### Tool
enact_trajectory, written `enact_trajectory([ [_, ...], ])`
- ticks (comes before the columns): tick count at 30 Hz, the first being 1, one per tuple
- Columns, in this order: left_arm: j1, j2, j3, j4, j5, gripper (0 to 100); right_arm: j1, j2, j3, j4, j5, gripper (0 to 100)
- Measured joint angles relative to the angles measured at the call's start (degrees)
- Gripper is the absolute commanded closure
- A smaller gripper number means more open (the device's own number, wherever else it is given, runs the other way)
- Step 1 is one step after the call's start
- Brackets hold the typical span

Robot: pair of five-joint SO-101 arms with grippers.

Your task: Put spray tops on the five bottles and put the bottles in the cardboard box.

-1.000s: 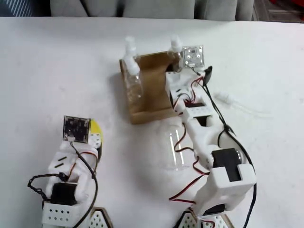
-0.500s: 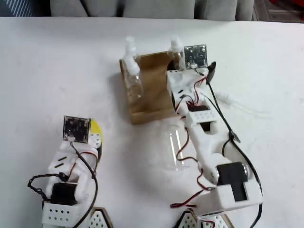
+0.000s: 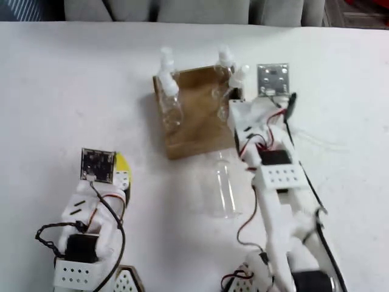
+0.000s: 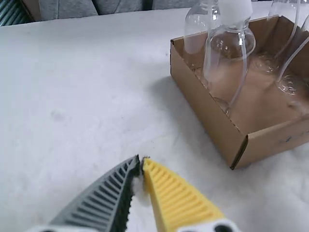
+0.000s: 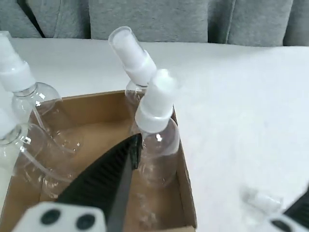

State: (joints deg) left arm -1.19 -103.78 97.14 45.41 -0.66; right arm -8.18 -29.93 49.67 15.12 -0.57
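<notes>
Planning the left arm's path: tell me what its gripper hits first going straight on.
Probably just bare table: the left gripper, shut, aims past the cardboard box, which sits off to the side. Depth is hard to judge.

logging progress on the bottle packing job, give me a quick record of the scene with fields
container: cardboard box, open, on the table
packed: four bottles with spray tops, standing or leaning in the box
unpacked: one clear bottle lying in front of the box, no top on it
loose part: spray top on the table beside the box
left tool: shut, away from the box
right tool: open, at the box's wall nearest the right arm
</notes>
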Motion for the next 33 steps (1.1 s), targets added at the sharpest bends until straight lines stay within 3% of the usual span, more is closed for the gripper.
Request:
enact_trajectory([
  [7, 0.00, 0.00, 0.00, 0.00, 0.00, 98, 5.36, -14.95, 0.00, 27.08, -0.09, 57.4],
  [11, 0.00, 0.00, 0.00, 0.00, 0.00, 98, 11.60, -19.69, 0.00, 37.36, 0.26, 73.1],
  [16, 0.00, 0.00, 0.00, 0.00, 0.00, 98, 18.37, -20.84, 0.97, 45.45, 8.44, 95.7],
  [23, 1.76, 0.00, 0.00, 0.00, 2.46, 98, 26.46, -21.19, 9.93, 47.82, 23.74, 96.5],
  [29, 6.59, 0.00, -0.09, 0.26, 10.20, 98, 25.32, -21.27, 18.90, 44.40, 23.82, 96.7],
  [33, 8.09, 0.00, -4.84, 8.62, 10.46, 98, 22.15, -21.27, 25.93, 37.10, 24.18, 96.8],
])
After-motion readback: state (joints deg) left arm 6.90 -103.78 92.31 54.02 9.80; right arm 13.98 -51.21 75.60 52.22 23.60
